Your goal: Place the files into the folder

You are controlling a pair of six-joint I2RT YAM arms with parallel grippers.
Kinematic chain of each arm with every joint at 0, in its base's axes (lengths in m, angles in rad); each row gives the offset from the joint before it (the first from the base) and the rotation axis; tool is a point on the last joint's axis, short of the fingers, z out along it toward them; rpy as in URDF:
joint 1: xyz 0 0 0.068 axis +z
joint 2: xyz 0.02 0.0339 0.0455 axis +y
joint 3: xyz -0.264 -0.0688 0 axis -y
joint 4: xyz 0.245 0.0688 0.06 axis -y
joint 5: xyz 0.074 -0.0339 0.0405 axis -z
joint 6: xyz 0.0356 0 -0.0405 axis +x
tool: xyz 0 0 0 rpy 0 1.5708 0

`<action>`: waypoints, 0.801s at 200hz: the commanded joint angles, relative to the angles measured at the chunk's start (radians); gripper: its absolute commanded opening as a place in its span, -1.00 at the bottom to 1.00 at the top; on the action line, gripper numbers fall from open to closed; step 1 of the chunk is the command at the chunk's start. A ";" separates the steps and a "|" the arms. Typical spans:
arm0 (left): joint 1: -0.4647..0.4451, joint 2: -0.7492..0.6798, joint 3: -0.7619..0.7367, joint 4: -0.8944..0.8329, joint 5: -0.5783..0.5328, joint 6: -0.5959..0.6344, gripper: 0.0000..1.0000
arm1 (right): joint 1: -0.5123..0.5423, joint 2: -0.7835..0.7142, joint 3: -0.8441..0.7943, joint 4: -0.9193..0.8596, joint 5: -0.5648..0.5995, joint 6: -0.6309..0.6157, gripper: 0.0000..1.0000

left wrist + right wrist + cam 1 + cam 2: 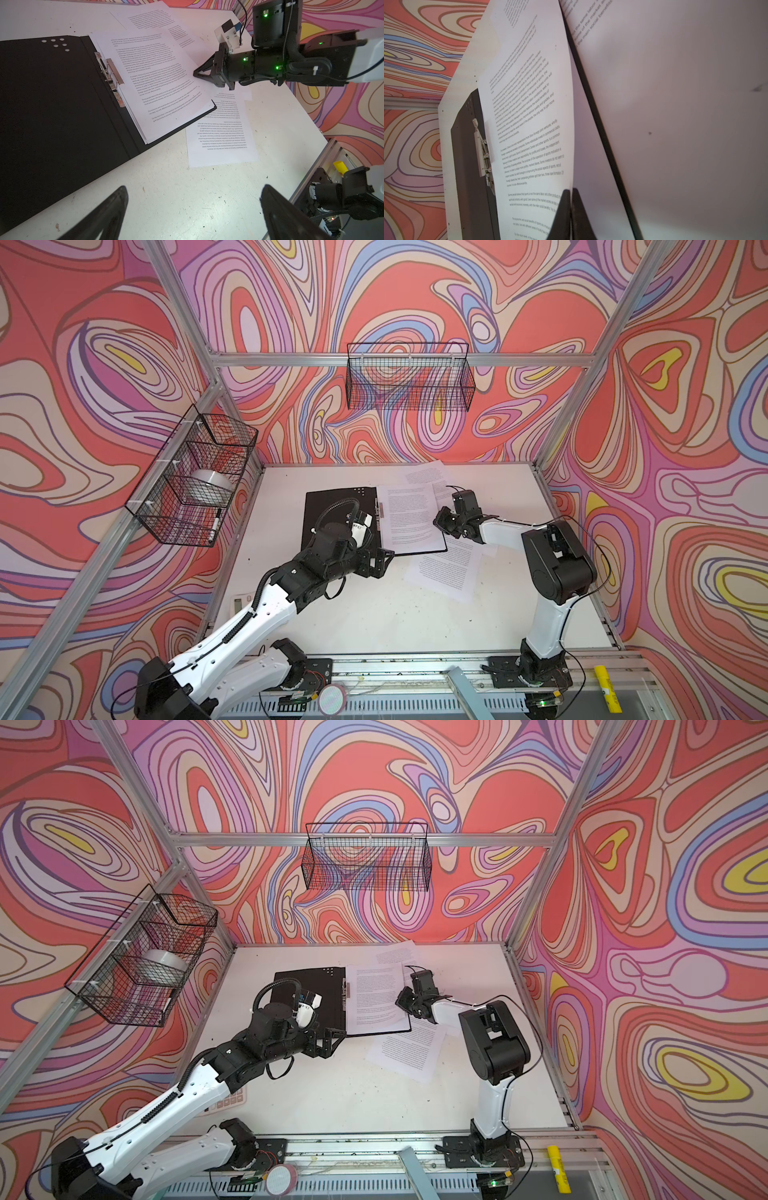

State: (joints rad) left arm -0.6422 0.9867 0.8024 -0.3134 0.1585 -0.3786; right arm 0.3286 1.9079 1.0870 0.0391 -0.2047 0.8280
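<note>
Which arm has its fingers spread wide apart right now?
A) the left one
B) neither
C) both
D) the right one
A: the left fingers stand wide apart above the table, while the right fingers are pressed together on the edge of the top sheet.

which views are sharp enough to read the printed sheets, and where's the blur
Left wrist view: print on the top sheet in the folder is sharp, the left pincer a dark blur. Right wrist view: mid-page lines readable, the right pincer and nearest print soft. Both top views: print too small to read.
</note>
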 commanded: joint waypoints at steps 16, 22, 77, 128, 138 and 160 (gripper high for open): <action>0.009 0.013 0.010 0.018 0.010 -0.011 1.00 | 0.007 0.030 -0.009 0.030 -0.016 -0.029 -1.00; 0.009 0.013 0.010 0.018 0.012 -0.011 1.00 | 0.007 0.031 -0.007 0.031 -0.018 -0.029 -1.00; 0.013 0.018 0.010 0.020 0.016 -0.014 1.00 | 0.008 0.042 -0.002 0.039 -0.029 -0.036 -1.00; 0.018 0.020 0.009 0.021 0.020 -0.017 1.00 | 0.008 0.052 0.006 0.038 -0.033 -0.040 -1.00; 0.018 0.020 0.010 0.023 0.020 -0.017 1.00 | 0.008 0.055 0.008 0.037 -0.033 -0.044 -1.00; 0.019 0.018 0.009 0.022 0.022 -0.019 1.00 | 0.008 0.058 0.012 0.035 -0.038 -0.045 -1.00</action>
State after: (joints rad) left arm -0.6327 1.0031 0.8024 -0.3130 0.1692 -0.3931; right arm 0.3290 1.9469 1.0874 0.0673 -0.2329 0.7986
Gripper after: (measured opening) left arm 0.993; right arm 0.047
